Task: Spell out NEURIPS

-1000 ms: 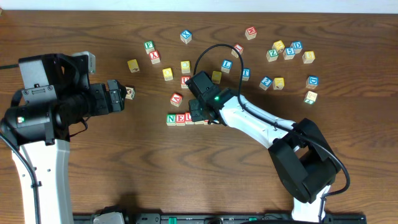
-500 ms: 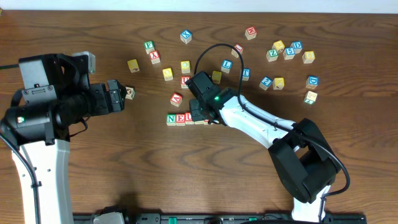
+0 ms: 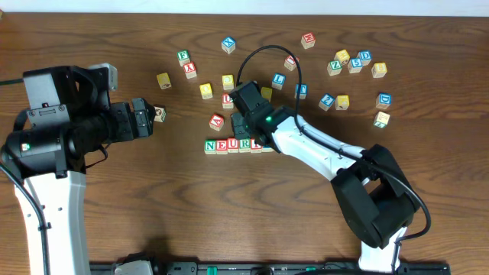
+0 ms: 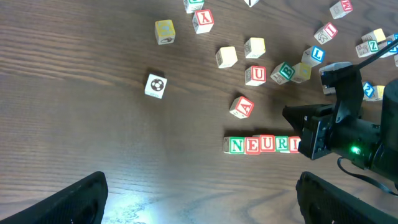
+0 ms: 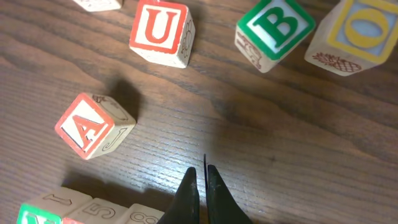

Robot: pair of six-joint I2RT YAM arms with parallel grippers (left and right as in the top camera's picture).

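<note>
Wood table [image 3: 191, 214], NEURI row [image 3: 229, 145] mid, R hand [image 5: 202, 169] clenched empty, L hand [image 3: 145, 118] spread, front half bare

Cubes [image 3: 229, 145] pale wood, painted faces; table [image 3: 153, 206] dark grained wood.

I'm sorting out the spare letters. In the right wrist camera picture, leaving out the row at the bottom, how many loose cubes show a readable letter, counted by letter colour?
Red letters: 2 (U cube, A cube)
Green letters: 1 (B cube)
Yellow letters: 1 (O cube)
Total: 4
</note>
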